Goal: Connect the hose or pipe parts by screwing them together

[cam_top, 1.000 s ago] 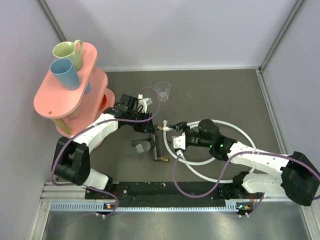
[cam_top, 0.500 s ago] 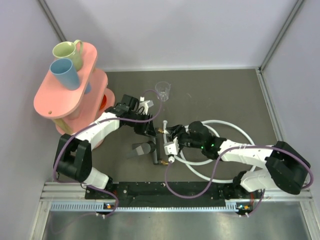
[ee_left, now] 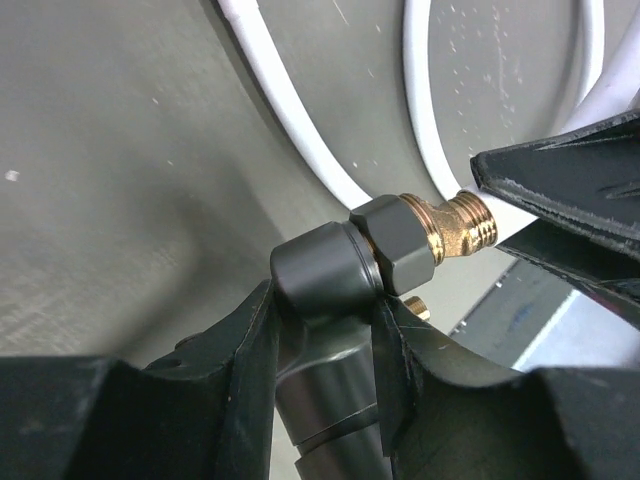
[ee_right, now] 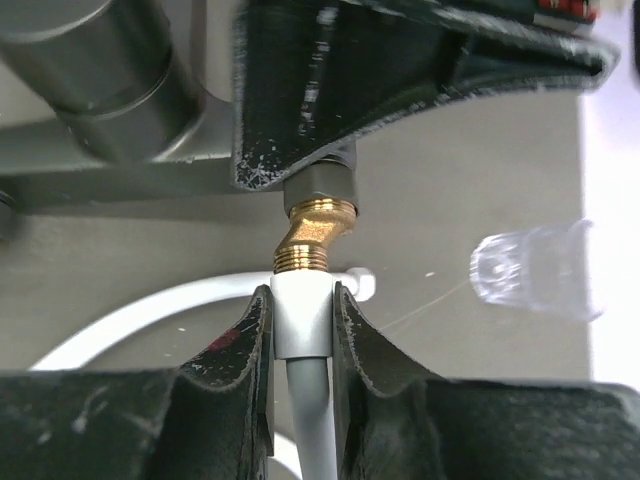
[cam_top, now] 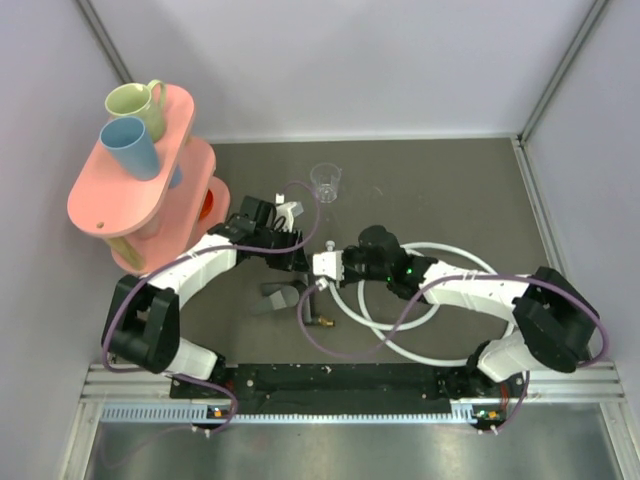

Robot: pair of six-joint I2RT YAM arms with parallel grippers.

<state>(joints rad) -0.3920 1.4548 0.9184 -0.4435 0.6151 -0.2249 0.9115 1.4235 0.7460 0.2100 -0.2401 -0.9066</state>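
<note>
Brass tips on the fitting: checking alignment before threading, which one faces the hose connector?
The fitting's bent, threaded tip, directly against the white connector held in the right end effector; the other tip stands free.

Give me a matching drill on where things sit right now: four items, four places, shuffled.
Things
1. black fitting
2. white hose end
3. clear cup
4. blue mug

Places
A. on the pink stand
B. between the fingers of the right gripper, up against the brass tip
C. on the table, apart from both arms
D. clamped in the left gripper

Pairs: 1-D, 2-B, 3-C, 4-A
</note>
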